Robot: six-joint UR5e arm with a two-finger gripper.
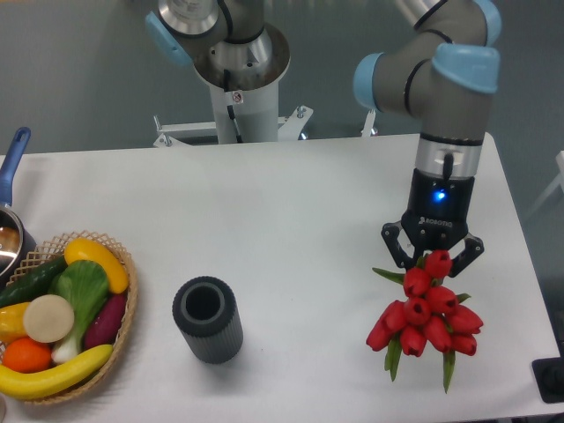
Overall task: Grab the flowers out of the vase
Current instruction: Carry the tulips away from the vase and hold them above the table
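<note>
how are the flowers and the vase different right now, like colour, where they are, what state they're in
The flowers are bright red with green leaves; the vase is dark grey and ribbed.
The flowers are at the right of the table, at the gripper, between its fingers; the vase stands alone at the left, near the basket.
The flowers are a loose, pointed bunch; the vase is a plain upright cylinder, its mouth empty.
Both are near the table's front edge.

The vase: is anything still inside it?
Through the round mouth of the vase only a dark hollow shows; no stems stick out. Its bottom is hidden in shadow. The flowers hang at the gripper, far right.
</note>
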